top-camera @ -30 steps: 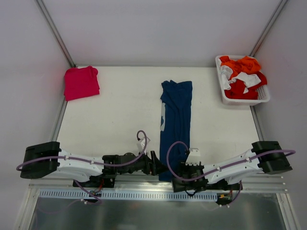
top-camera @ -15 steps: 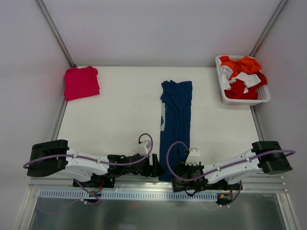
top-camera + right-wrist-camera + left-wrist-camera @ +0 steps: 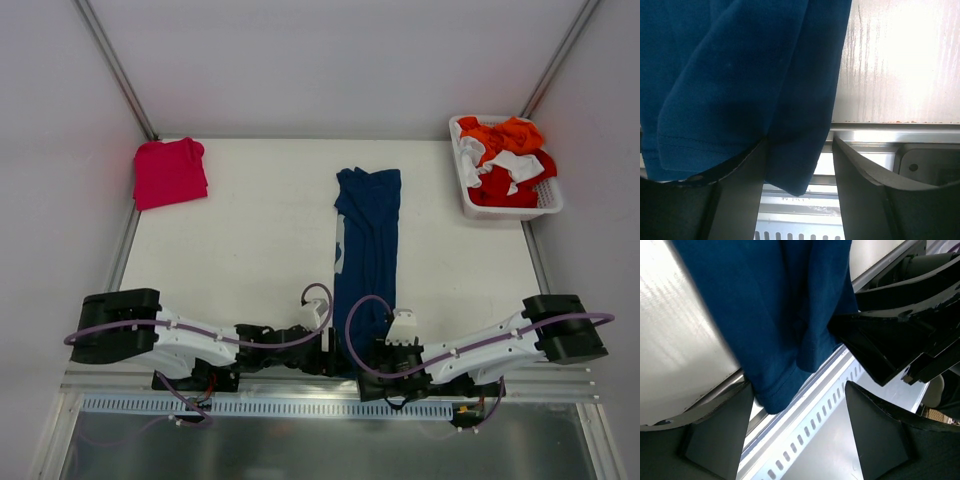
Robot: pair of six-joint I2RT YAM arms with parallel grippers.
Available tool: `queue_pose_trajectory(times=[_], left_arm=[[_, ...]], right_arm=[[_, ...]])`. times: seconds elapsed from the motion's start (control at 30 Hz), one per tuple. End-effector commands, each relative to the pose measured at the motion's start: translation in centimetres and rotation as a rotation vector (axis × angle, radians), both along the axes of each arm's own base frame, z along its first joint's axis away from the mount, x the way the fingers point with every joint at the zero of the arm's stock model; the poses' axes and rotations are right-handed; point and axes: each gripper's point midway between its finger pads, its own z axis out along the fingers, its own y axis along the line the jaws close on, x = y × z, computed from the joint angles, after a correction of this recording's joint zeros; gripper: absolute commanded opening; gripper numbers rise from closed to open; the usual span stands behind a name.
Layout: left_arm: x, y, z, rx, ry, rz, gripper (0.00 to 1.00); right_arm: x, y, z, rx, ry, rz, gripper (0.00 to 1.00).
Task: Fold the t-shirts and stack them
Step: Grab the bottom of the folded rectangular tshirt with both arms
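Note:
The dark navy t-shirt (image 3: pixel 366 250) lies folded in a long narrow strip down the middle of the table, and its near end hangs over the front edge. The pinkish-red t-shirt (image 3: pixel 169 172) lies folded at the far left corner. My left gripper (image 3: pixel 333 360) is open at the strip's near left corner. In the left wrist view the navy hem (image 3: pixel 775 390) hangs between its open fingers (image 3: pixel 720 435). My right gripper (image 3: pixel 376 360) is open at the near right corner. In the right wrist view the navy corner (image 3: pixel 795 165) hangs between its fingers (image 3: pixel 865 190).
A white basket (image 3: pixel 548 205) with orange, red and white clothes stands at the far right corner. A slotted metal rail (image 3: pixel 300 407) runs along the table's front edge below both grippers. The right gripper's black body (image 3: pixel 900 330) shows close by in the left wrist view.
My left arm has lowered its gripper at the navy strip's near end. The right arm and both shirts have stayed in place.

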Motion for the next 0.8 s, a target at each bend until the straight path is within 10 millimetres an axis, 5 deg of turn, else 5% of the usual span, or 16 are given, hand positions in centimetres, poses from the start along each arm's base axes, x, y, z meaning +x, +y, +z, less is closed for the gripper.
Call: queue_pose_trajectory(times=[0.0,0.23,0.33,0.43,0.47,0.77], left_arm=[[-1.2,-1.8,1.5,-0.078,0.037,-0.037,0.74],[-1.6,-2.1,1.4,-0.091,0.051,-0.044,0.72],[-1.5,-2.0,1.2,-0.084,0.052,-0.036,0.58],[-1.5,-1.7,0.8,-0.068,0.054,-0.034,0.2],[-1.5,-1.7,0.7,-0.062,0.056,-0.033,0.0],[-0.5,-0.7,0.3,-0.015,0.024,0.014,0.0]], right_arm=[[-0.1,1.6,-0.6,0.052,0.008,-0.014,0.57],[-0.1,2.0,-0.3,0.058,0.004,-0.006,0.45],[-0.2,2.3,-0.3,0.053,0.005,-0.001,0.28],[-0.4,2.5,-0.4,0.045,0.011,-0.001,0.05],[-0.5,2.5,-0.4,0.044,0.016,0.0,0.0],[-0.7,0.5,1.2,-0.064,0.005,-0.015,0.0]])
